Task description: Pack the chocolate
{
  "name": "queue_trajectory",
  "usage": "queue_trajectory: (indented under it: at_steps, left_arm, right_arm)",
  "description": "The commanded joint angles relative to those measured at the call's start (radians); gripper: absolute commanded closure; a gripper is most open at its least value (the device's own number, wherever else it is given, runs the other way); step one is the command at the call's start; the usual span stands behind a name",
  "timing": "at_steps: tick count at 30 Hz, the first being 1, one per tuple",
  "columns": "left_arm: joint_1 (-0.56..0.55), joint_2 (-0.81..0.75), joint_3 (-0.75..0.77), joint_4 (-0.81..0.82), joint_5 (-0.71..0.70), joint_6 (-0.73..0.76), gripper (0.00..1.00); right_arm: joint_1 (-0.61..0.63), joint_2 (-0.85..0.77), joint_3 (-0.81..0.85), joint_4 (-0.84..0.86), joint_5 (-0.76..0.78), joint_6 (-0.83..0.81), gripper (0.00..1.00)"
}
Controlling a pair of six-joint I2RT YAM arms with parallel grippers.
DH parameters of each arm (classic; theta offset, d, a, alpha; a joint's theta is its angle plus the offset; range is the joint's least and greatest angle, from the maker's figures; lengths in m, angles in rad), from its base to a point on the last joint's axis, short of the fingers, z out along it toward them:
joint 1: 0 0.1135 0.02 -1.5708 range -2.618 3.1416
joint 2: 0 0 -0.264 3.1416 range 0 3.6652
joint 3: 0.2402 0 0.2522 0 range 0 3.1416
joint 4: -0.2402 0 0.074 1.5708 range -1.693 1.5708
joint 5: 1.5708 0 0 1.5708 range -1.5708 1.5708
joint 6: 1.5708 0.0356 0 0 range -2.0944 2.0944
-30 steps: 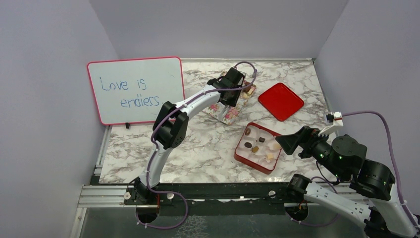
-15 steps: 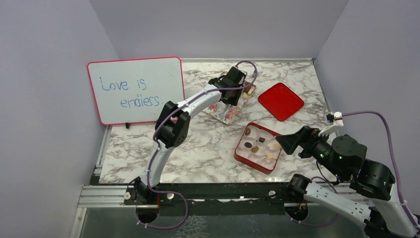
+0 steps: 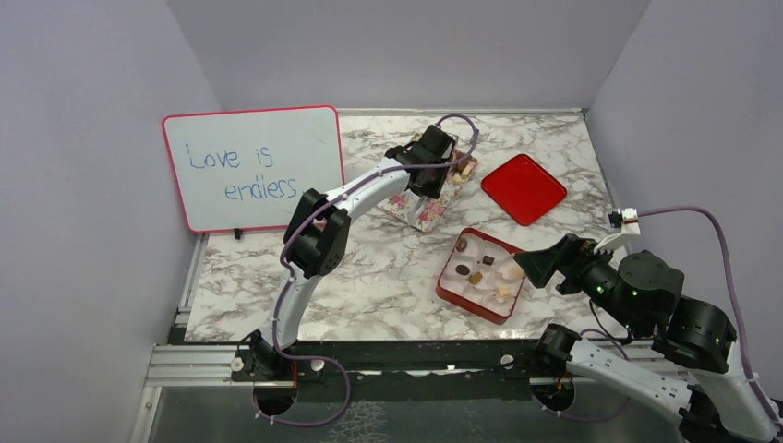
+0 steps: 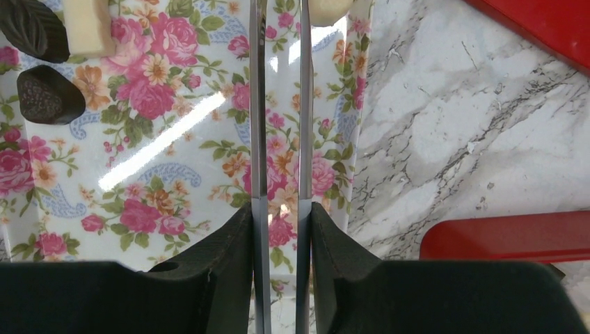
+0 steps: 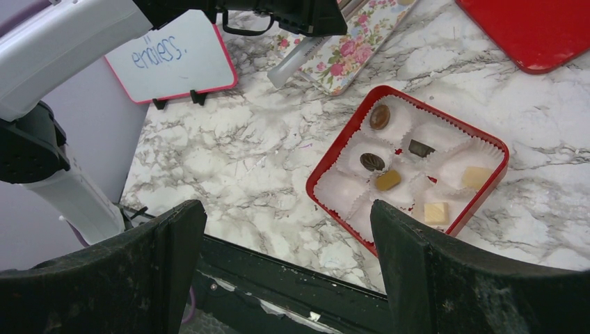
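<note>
Chocolates lie on a floral tray (image 4: 160,139): two dark ones (image 4: 43,96), a cream block (image 4: 87,24) and a cream piece (image 4: 327,8) at the tray's edge. My left gripper (image 4: 281,216) hangs over this tray (image 3: 420,214), shut on thin metal tongs (image 4: 259,104) whose two blades reach toward the cream piece with a narrow gap between them. The red box (image 5: 334,156) holds several chocolates in white paper cups, among them a dark oval (image 5: 372,161) and a cream square (image 5: 436,212). My right gripper (image 5: 289,209) stands open near the box's back right, holding nothing.
The red lid (image 3: 524,188) lies on the marble behind the box. A pink-framed whiteboard (image 3: 249,166) stands at the back left. Grey walls close in both sides, and a black rail (image 5: 278,278) runs along the table's near edge.
The left arm's elbow shifted slightly and came back. The tongs still sit over the floral tray. The right arm has not moved.
</note>
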Motion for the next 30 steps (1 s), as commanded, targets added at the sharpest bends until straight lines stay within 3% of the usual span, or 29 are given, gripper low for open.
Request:
queue_trajectory:
  at_steps: [1, 14, 21, 30]
  left_arm:
    - [0.002, -0.127, -0.035, 0.009, 0.026, -0.024, 0.88]
    - [-0.001, -0.272, -0.192, 0.017, 0.011, -0.041, 0.90]
    - [-0.003, -0.245, -0.207, 0.042, -0.067, 0.001, 0.71]
    - [-0.012, -0.167, -0.145, 0.052, -0.066, 0.046, 0.64]
  right_arm:
    - [0.008, -0.007, 0.007, 0.014, 0.018, -0.005, 0.06]
    - [0.008, -0.010, -0.014, 0.021, 0.012, 0.001, 0.06]
    - [0.008, -0.002, -0.017, 0.033, 0.007, -0.008, 0.06]
    - [0.008, -0.007, -0.009, 0.028, 0.014, -0.009, 0.06]
